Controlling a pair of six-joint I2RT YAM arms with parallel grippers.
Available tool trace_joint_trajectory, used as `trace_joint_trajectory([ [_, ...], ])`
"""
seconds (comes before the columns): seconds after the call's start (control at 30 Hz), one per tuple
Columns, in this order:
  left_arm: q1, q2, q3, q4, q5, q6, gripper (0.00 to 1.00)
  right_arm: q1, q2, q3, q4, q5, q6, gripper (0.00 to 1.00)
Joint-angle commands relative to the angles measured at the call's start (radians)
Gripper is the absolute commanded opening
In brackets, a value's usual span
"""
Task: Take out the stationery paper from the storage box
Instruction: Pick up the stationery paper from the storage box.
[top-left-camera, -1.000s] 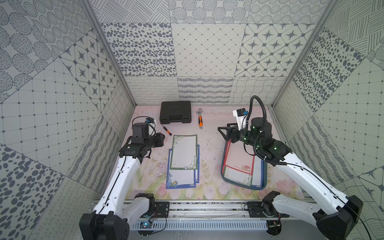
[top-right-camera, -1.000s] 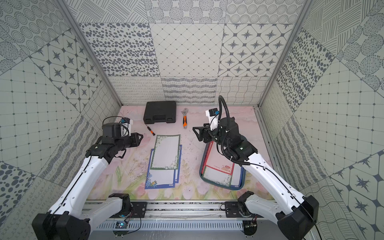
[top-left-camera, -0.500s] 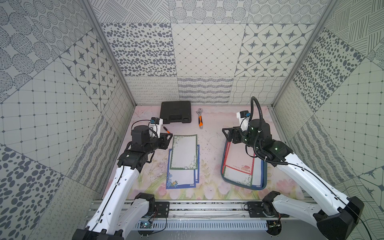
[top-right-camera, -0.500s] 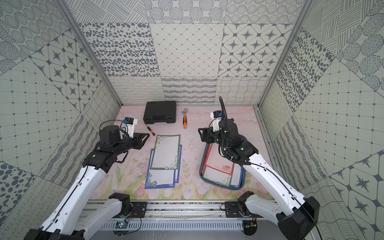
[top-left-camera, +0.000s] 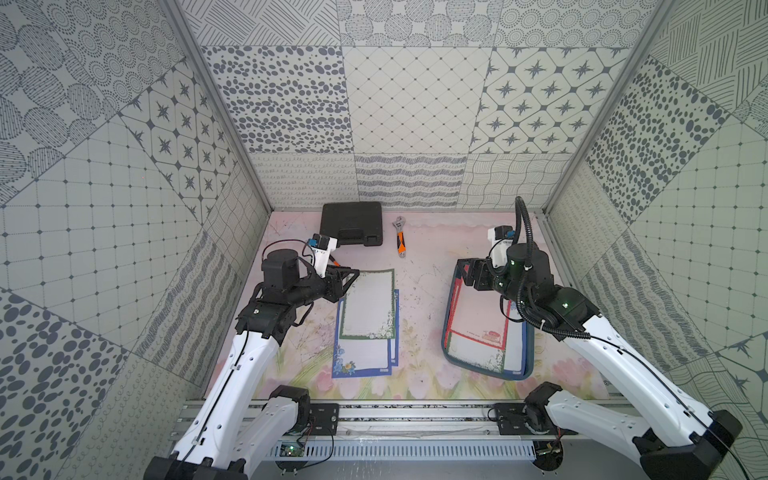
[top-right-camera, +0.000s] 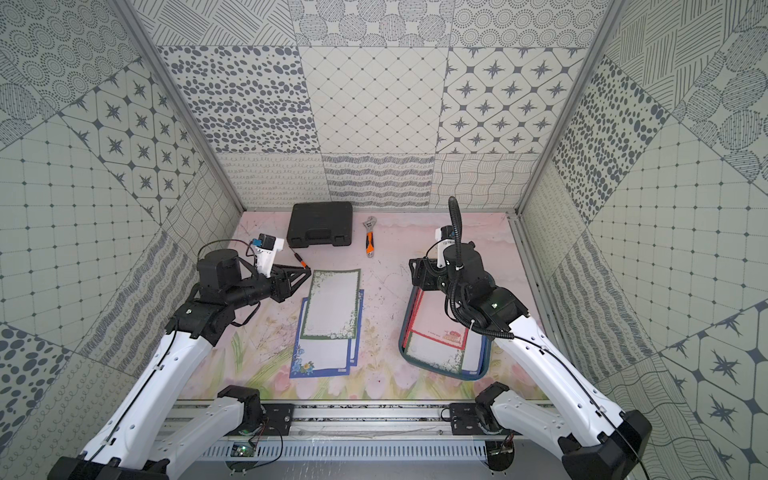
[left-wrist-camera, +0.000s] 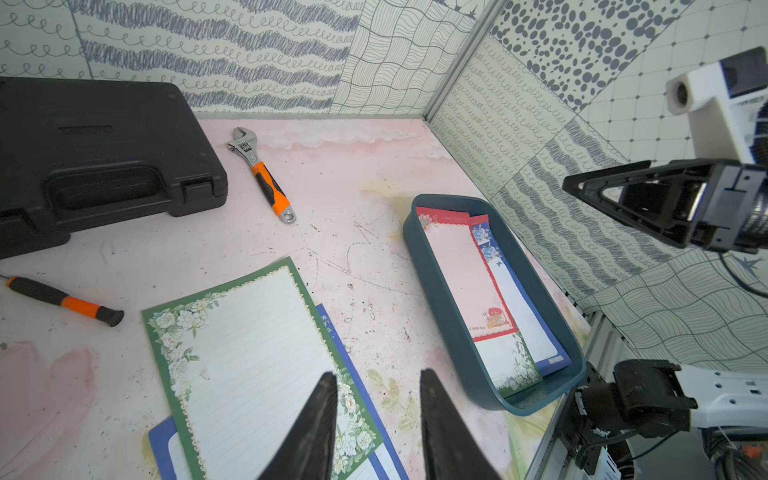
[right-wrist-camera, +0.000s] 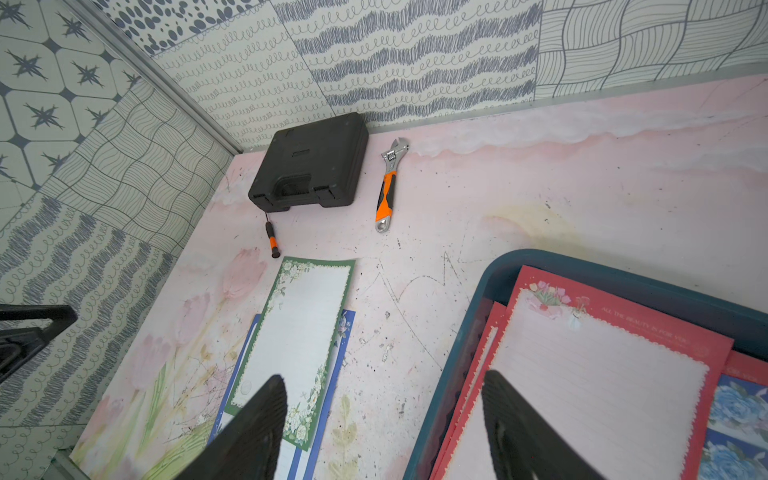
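Nearest the rail on the surface (top-left-camera: 419, 291), I see the storage box (top-left-camera: 445, 332) holding stationery paper (top-left-camera: 476, 316), a red-bordered sheet on top. Well left of it, a green-bordered sheet (top-left-camera: 368, 305) overlaps blue-bordered sheets (top-left-camera: 361, 361). The right claw (right-wrist-camera: 384, 377) is spread wide above the box's far rim and the left claw (left-wrist-camera: 378, 374) is parted. Both are empty. Beyond lie a screwdriver (left-wrist-camera: 62, 300), a wrench (top-left-camera: 400, 239) and a black tool case (top-left-camera: 351, 222).

Table (top-left-camera: 424, 270) holds storage box (left-wrist-camera: 461, 332), stationery paper (top-left-camera: 368, 305), tool case (top-left-camera: 351, 224), wrench (top-left-camera: 400, 239), screwdriver (left-wrist-camera: 66, 301).
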Motion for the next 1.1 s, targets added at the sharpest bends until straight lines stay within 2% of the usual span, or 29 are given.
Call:
trace_joint_trajectory([
  [0.0,-0.007,0.061,0.016,0.130,0.116,-0.047,0.36,-0.001,-0.019,0.004,-0.028,0.030,0.026,0.76],
  [0.1,-0.033,0.123,0.071,0.129,0.138,-0.078,0.35,-0.001,-0.034,-0.024,-0.046,0.045,0.032,0.76],
  [0.23,-0.148,0.154,0.122,0.102,0.016,-0.020,0.36,-0.001,-0.043,-0.019,-0.087,0.053,0.044,0.76],
  [0.47,-0.315,0.193,0.163,0.145,-0.070,0.024,0.37,-0.001,-0.063,0.023,-0.171,0.040,0.018,0.76],
  [0.6,-0.350,0.250,0.177,0.180,-0.092,0.032,0.36,-0.001,-0.093,0.014,-0.212,0.067,0.001,0.76],
  [0.77,-0.388,0.371,0.264,0.179,-0.107,0.043,0.34,-0.004,-0.155,-0.034,-0.239,0.125,-0.012,0.76],
  [1.07,-0.489,0.539,0.361,0.199,-0.210,0.016,0.40,-0.028,-0.186,-0.061,-0.326,0.146,0.017,0.76],
])
